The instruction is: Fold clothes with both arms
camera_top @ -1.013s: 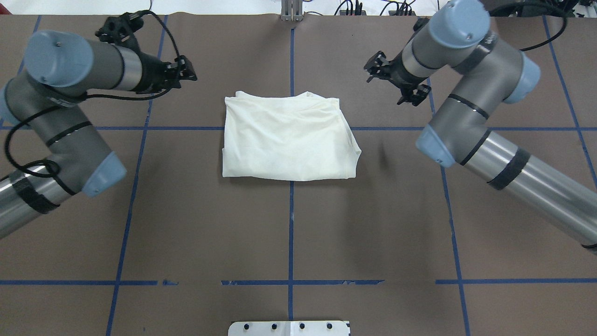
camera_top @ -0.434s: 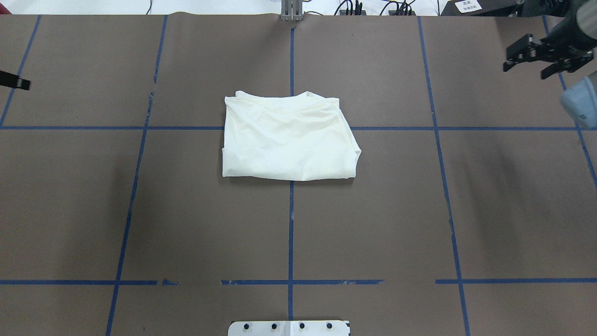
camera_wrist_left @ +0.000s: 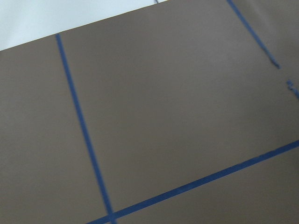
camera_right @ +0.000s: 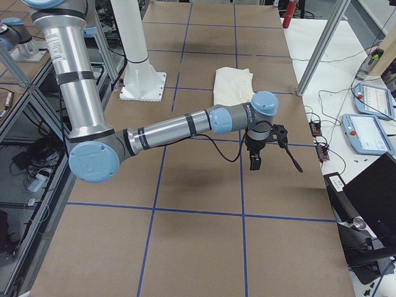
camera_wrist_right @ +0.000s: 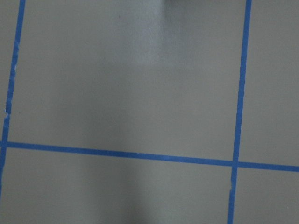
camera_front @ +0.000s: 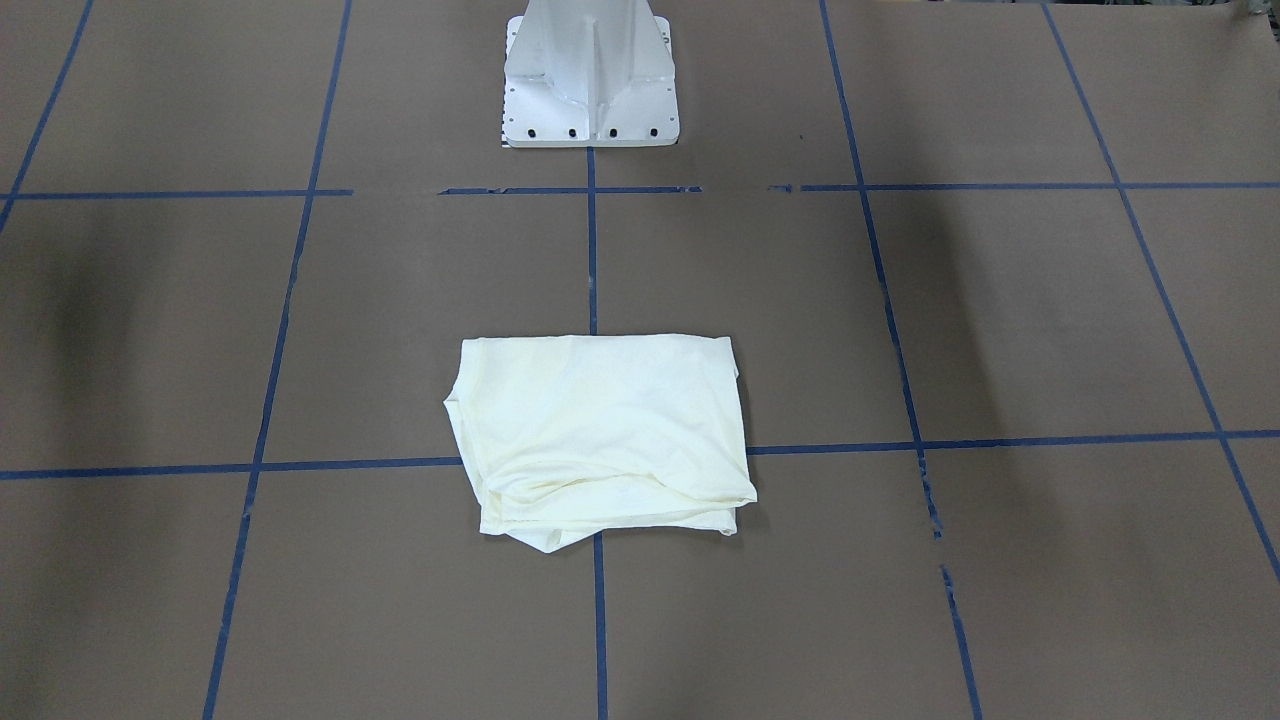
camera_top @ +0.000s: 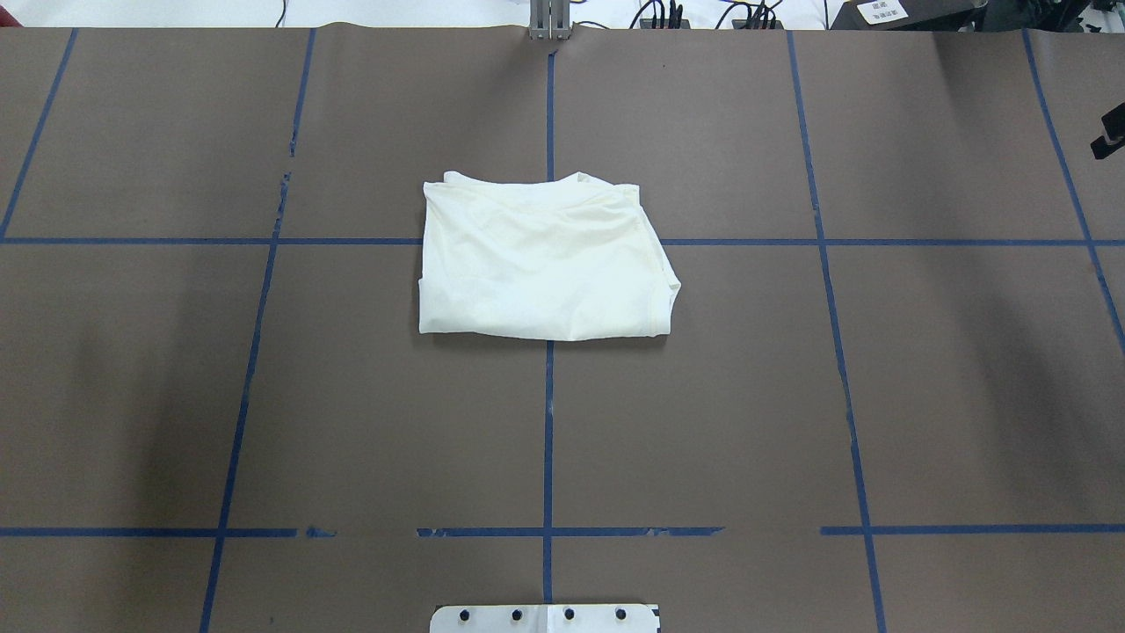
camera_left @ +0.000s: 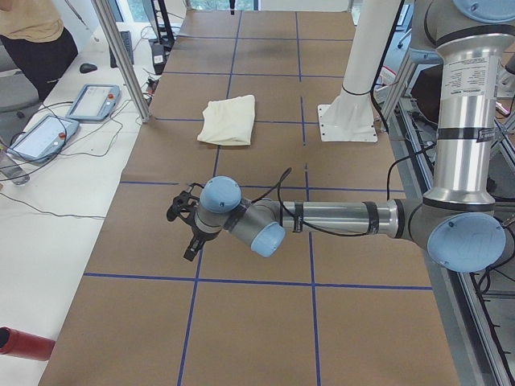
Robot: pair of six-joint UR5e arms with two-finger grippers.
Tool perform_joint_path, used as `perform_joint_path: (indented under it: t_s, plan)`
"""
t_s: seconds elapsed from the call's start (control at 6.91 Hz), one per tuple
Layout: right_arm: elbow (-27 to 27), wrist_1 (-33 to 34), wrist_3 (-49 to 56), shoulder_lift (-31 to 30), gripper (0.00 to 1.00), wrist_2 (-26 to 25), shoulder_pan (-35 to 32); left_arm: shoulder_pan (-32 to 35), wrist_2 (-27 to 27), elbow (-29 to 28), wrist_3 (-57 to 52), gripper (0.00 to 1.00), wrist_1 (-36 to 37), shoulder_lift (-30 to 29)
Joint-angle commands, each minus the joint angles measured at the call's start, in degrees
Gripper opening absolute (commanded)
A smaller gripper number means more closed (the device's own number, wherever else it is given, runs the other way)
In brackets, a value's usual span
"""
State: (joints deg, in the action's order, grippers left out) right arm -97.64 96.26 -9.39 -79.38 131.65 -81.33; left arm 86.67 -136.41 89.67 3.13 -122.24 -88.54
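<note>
Shirt [camera_top: 545,259] lies folded, so you see left claw [camera_left: 183,223] and right claw [camera_right: 263,151] hanging well aside; both are wide open.

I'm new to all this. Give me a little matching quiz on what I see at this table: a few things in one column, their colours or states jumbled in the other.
Things:
1. shirt
2. tape lines
3. table cover
4. pedestal

Descriptions:
A. brown
B. white, standing on the table
C. blue, laid in a grid
D. cream, folded

Pairs: 1-D, 2-C, 3-A, 4-B
</note>
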Motion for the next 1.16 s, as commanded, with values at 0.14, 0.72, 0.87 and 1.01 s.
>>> perform_joint_path:
  t_s: [0.14,0.72,0.87,1.01]
  plan:
    - [-5.89,1.57,2.27,-5.96,1.00,-0.07,-0.67,1.56,-2.20,5.23,-0.77,1.00,21.08,-3.10]
    - [-4.93,1.57,2.18,-6.14,1.00,0.28,-0.41,2.09,-0.88,13.07,-5.05,1.00,32.14,5.87]
    - [-5.10,1.57,2.27,-6.05,1.00,0.10,-0.23,2.09,-0.62,15.94,-4.89,1.00,31.71,6.44]
    - [-4.93,1.57,2.62,-6.49,1.00,0.10,0.73,2.62,-0.62,19.19,-4.89,1.00,31.71,7.06]
